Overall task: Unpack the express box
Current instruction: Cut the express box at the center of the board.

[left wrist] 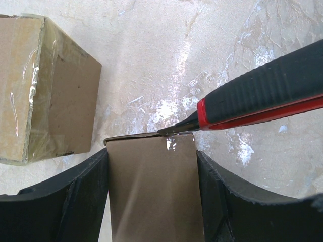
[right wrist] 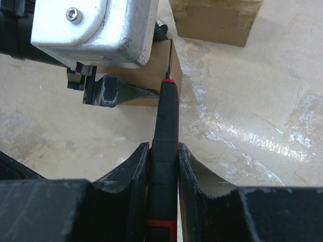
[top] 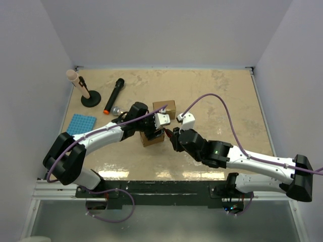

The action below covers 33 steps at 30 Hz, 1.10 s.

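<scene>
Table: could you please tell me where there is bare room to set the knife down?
Bare: the right half of the table beyond the taped box, and the far strip behind it. Crowded: the left side with stand, black microphone and blue rack, and the middle around the small box.

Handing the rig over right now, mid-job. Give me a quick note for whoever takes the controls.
Left gripper: shut on the small box, steadying it on the table.
Right gripper: shut on the box cutter, blade tip at the small box's top edge.
Second box: taped shut, on the table just beyond, apart from both grippers.
Done: box clamped, cutter in hand and lined up.
Left: cut the box open, fold the flaps back, take out what is inside.
</scene>
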Available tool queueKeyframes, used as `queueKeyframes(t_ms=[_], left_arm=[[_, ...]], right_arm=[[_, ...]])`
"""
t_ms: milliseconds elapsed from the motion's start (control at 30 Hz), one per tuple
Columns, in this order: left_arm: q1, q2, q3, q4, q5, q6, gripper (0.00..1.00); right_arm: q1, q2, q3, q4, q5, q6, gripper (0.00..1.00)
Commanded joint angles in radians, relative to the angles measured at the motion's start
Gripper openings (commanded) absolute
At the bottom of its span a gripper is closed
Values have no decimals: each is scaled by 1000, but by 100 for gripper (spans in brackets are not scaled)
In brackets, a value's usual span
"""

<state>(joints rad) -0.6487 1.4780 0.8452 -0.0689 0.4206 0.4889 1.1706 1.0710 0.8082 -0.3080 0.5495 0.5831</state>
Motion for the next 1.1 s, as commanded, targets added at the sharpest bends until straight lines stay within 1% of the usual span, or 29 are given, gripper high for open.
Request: queueKeyframes(t_ms=[0,767,900,1000,1033,1067], left_arm=[[1,21,20,14,-32,-4,0],[0,22,29,6,-37,-7,0],[1,22,31,4,-40,-9,0],[1,22,34,3,-51,-13,0],[1,13,34,1,-58,-15,1],[1,7,37,3,-65,-18,8]], right_arm=[[8,-20,49,4,-85,9,0],[9,-62,17,-49,-158,23,0],[9,-71,16,-62,-145,32,0],[9,-88,37,-83,-94,35,0],[9,-94,48,-103,-51,34,0],[9,-97,74,-115,-39,34,0]])
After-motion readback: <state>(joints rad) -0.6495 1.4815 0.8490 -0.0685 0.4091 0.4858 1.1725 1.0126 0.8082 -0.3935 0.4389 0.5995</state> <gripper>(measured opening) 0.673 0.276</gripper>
